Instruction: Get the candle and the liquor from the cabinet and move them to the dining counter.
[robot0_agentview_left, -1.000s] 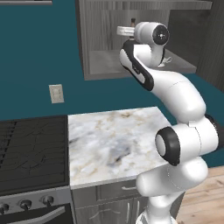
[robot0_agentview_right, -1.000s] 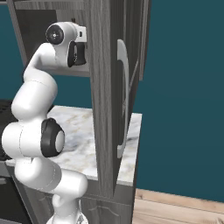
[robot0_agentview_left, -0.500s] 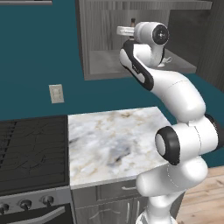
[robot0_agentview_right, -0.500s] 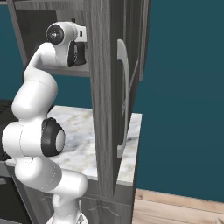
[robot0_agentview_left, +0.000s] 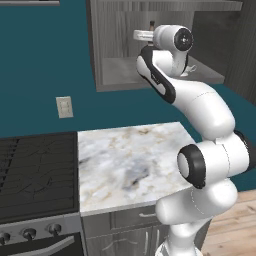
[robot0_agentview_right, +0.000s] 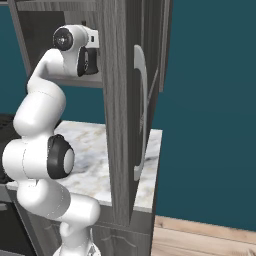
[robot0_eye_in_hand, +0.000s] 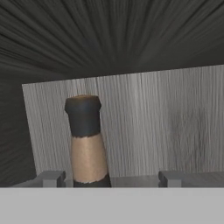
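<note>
The liquor (robot0_eye_in_hand: 87, 144) shows close up in the hand view as a tan neck with a dark cap, upright against the back wall of the cabinet (robot0_eye_in_hand: 166, 127). My gripper (robot0_eye_in_hand: 110, 178) is open around that neck, which stands nearer the left fingertip (robot0_eye_in_hand: 50, 178) than the right one. In the left base view the arm reaches up into the open cabinet (robot0_agentview_left: 120, 45), and the bottle's dark top (robot0_agentview_left: 151, 25) peeks out behind the hand. The candle and the dining counter are out of view.
The cabinet's open door (robot0_agentview_right: 120, 100) with its silver bar handle (robot0_agentview_right: 141, 110) stands just right of the arm. Below lie a small marble worktop (robot0_agentview_left: 130, 155) and a black stove (robot0_agentview_left: 35, 170). A wall outlet (robot0_agentview_left: 64, 106) sits on the teal wall.
</note>
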